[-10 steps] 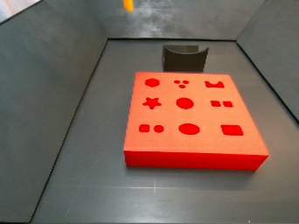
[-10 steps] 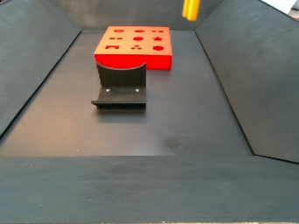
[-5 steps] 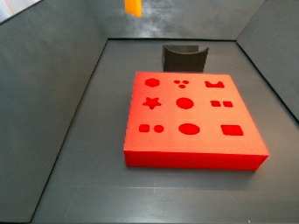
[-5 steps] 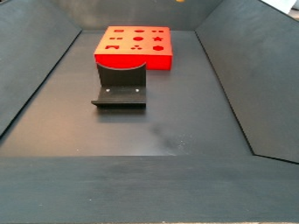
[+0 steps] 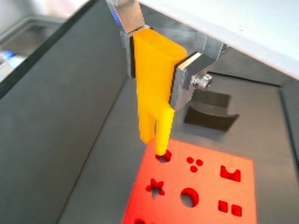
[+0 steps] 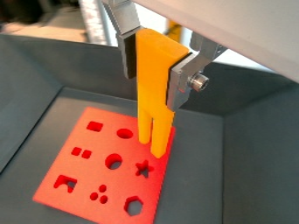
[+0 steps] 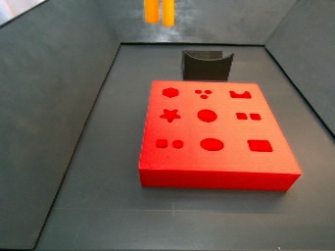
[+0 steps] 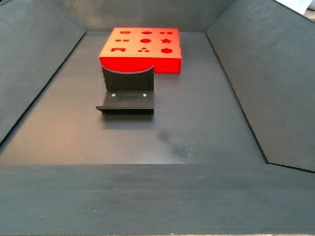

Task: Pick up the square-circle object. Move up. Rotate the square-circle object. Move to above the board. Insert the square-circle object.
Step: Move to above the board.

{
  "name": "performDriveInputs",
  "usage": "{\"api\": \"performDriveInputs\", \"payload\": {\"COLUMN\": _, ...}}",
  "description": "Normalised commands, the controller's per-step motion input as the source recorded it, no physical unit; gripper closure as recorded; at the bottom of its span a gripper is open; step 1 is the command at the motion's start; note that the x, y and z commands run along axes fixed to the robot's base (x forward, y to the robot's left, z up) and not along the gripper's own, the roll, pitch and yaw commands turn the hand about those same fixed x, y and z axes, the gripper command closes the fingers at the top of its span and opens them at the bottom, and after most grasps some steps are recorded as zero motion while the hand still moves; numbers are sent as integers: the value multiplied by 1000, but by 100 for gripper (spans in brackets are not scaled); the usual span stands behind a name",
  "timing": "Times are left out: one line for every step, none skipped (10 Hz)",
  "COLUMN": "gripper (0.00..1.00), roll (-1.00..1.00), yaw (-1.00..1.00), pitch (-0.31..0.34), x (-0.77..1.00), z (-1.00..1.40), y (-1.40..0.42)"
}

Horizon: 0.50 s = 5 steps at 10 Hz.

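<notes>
My gripper point(image 5: 156, 57) is shut on the square-circle object point(image 5: 152, 92), a long orange-yellow peg of two joined bars. The silver fingers point(image 5: 187, 77) clamp its upper part and it hangs straight down. Both wrist views show this; in a wrist view the gripper point(image 6: 152, 66) holds the peg point(image 6: 152, 109) high above the board point(image 6: 87, 171). The board is a flat red block with shape holes point(image 5: 198, 188). In a side view only the peg's lower end point(image 7: 157, 10) shows at the top edge, high above the board point(image 7: 216, 132). The other side view shows the board point(image 8: 142, 48) but no peg or gripper.
The fixture, a dark L-shaped bracket, stands on the dark floor just beyond the board's far end point(image 7: 207, 66) and shows in the other side view point(image 8: 127, 95) and in a wrist view point(image 5: 216, 112). Sloping grey walls point(image 7: 59, 108) enclose the floor on all sides.
In a side view the peg's end has shifted a little right and lower and turned, so both bars now show. In the other side view it has left the frame.
</notes>
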Motion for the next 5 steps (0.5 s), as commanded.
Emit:
{"api": "performDriveInputs", "payload": {"gripper": 100, "roll": 33, "yaw": 1000, "pitch": 173, "x": 102, "z": 39, "y": -153}}
{"api": "performDriveInputs", "payload": {"gripper": 100, "roll": 45, "yaw": 1000, "pitch": 190, "x": 88, "z": 31, "y": -93}}
{"api": "performDriveInputs", "payload": {"gripper": 100, "roll": 54, "yaw": 1000, "pitch": 207, "x": 82, "z": 23, "y": -73}}
{"api": "performDriveInputs", "payload": {"gripper": 100, "roll": 75, "yaw": 1000, "pitch": 269, "x": 83, "z": 30, "y": -63}}
{"api": "performDriveInputs", "payload": {"gripper": 100, "roll": 76, "yaw": 759, "pitch": 257, "x": 88, "z": 30, "y": -54}}
